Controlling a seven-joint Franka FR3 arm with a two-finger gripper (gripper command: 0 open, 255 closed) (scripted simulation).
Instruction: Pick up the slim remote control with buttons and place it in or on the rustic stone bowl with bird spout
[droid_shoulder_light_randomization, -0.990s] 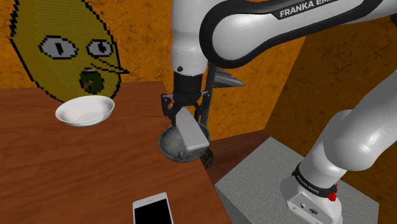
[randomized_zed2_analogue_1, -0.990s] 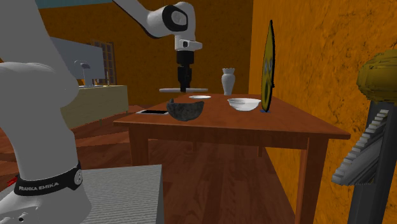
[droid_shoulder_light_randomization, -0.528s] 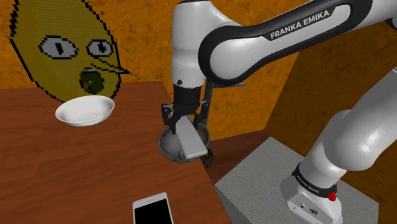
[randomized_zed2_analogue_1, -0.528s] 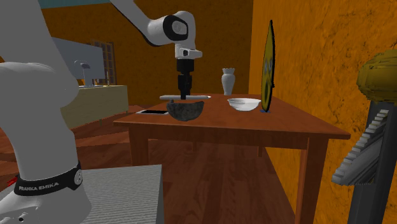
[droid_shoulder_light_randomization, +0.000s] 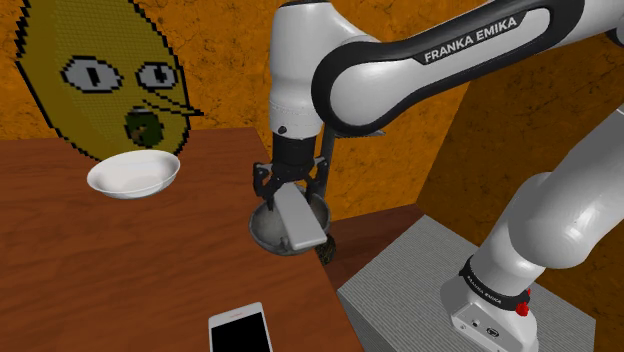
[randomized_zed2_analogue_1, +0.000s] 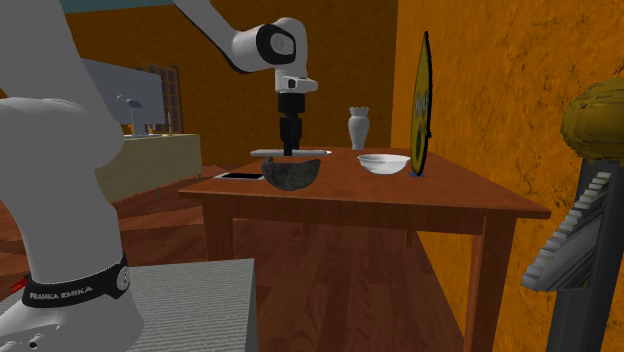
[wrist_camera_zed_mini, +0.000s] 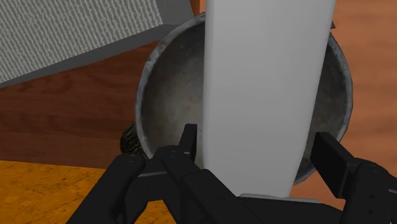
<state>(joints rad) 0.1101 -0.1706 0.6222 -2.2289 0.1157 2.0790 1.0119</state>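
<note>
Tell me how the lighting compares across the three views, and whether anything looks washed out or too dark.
Shoulder view: evenly lit, with a bright sheen on the white arm. Second exterior view: dimmer, the grey bowl reads almost black against the table. Wrist view: the remote is washed to flat white, no buttons readable, while the bowl's mottling is clear.

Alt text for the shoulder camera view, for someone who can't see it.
The black gripper of a white arm is low over a grey bowl on a wooden table, a pale remote slanting across the bowl beneath it. A white bowl and a phone lie nearby.
</note>
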